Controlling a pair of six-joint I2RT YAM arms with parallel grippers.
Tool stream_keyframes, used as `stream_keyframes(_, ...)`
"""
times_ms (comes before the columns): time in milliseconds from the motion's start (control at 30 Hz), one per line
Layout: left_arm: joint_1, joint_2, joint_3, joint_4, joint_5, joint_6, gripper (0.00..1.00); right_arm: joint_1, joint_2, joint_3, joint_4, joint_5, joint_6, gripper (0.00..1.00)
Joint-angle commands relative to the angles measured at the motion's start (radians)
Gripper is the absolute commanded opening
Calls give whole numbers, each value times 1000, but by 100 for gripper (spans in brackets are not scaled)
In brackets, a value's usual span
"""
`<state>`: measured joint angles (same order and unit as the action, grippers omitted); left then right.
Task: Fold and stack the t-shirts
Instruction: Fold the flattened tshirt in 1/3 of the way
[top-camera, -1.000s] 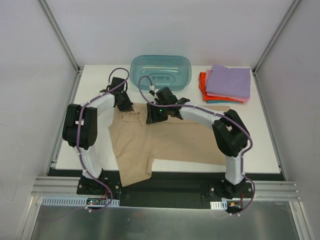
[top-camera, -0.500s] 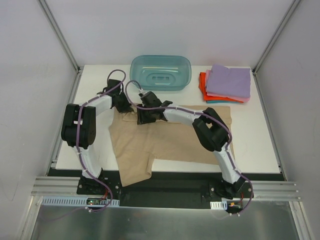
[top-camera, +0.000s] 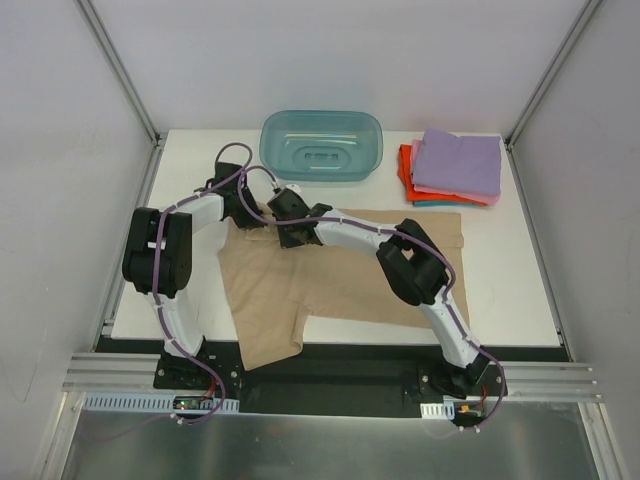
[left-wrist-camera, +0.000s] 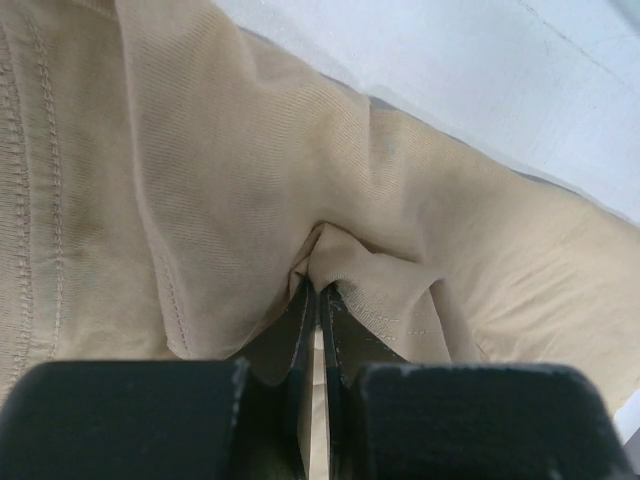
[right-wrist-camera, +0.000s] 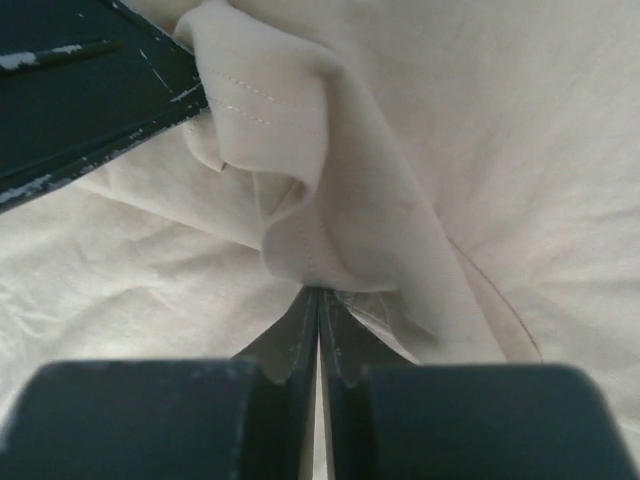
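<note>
As the tan t-shirt lies spread across the middle of the table, long axis left to right in the top view, the coming fold probably runs along that axis toward the right. The folded stack sits at upper right. At the shirt's upper-left edge, left gripper and right gripper sit just beside each other, each clamped on a pinch of tan cloth

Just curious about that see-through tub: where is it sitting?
Top view: the tub sits mid-way along the far edge of the table, left of the folded shirt stack.
</note>
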<state>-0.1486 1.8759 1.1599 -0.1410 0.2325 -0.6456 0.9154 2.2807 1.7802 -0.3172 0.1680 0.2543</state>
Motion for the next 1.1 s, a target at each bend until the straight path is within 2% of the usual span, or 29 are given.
stream_keyframes(0,12,-29,-16,6,13,-11,0,5,0,27,-54,74,-6,1)
stream_keyframes(200,17,-67,-23,6,25,-5,0,11,-108,-2,-56,25,-58,1)
stream_keyframes(400,17,-153,-95,6,-1,-19,0,17,-262,-105,-59,-21,-90,1)
stream_keyframes(600,15,-237,-187,7,10,-25,0,19,-349,-206,-74,-73,-110,1)
stream_keyframes(933,15,-461,-431,-35,19,-78,0,19,-398,-268,-146,-148,-151,1)
stream_keyframes(1067,9,-538,-483,-72,25,-91,0,19,-420,-304,-141,-211,-147,1)
